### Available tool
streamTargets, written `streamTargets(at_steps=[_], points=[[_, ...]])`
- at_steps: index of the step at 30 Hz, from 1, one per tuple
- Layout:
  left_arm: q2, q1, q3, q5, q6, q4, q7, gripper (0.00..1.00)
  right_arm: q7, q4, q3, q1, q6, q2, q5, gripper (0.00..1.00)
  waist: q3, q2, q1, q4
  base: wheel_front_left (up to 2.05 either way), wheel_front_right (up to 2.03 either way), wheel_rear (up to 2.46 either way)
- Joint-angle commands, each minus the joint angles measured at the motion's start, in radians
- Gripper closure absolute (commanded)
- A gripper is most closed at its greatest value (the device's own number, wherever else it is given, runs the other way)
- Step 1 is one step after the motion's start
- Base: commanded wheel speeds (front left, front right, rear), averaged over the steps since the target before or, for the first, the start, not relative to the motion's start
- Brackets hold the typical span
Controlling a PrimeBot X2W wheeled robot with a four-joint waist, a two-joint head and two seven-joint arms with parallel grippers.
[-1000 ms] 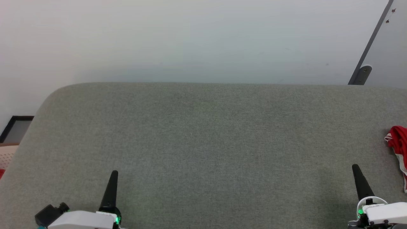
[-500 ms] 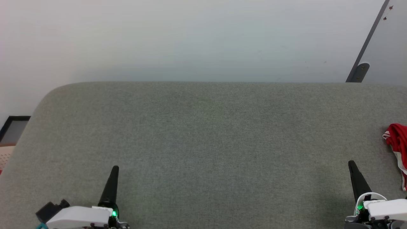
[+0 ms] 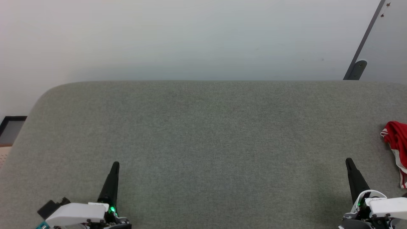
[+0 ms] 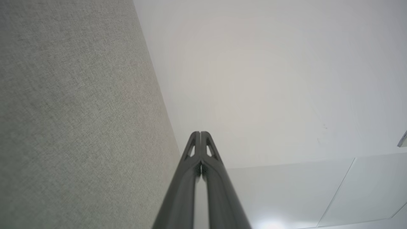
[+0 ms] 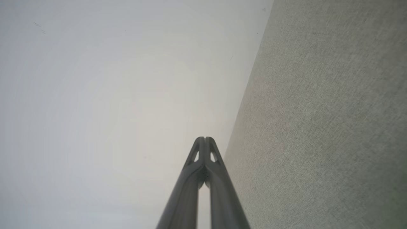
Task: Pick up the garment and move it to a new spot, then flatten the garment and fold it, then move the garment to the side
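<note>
Red jersey bunched at the right edge of a wide grey fabric surface, both grippers pressed shut.

The garment [image 3: 395,140], glossy red cloth with a white panel and red-white striped trim, lies crumpled at the middle right of the head view and is cut off by the frame edge. The surface [image 3: 203,127] is a coarse, matte grey weave with a rounded corner at the upper left and a straight far edge against a smooth pale wall. The left gripper [image 3: 115,164] sits at the lower left and the right gripper [image 3: 349,160] at the lower right. Each has slim, dark, tapering fingers closed tip to tip on nothing. Broad bare fabric lies between them, and the right gripper is near the garment but apart from it. A dark slanted bar [image 3: 362,51] crosses the upper right.
</note>
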Motion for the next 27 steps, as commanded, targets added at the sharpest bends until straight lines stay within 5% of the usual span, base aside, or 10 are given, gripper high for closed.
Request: streamTargets(at_steps=[1, 27], points=[[-0.001, -0.014, 0.004, -0.019, -0.003, -0.001, 0.005, 1.00, 0.007, -0.002, -0.004, -0.014, -0.001, 0.004, 0.020, 1.00, 0.001, 0.0000, 0.0000, -0.001, 0.00, 0.00, 0.00], [-0.010, -0.038, 0.017, -0.123, -0.003, 0.016, 0.041, 1.00, 0.037, 0.006, -0.011, -0.025, -0.001, 0.024, 0.115, 1.00, 0.010, 0.0000, 0.0000, -0.014, 0.00, 0.00, 0.00]])
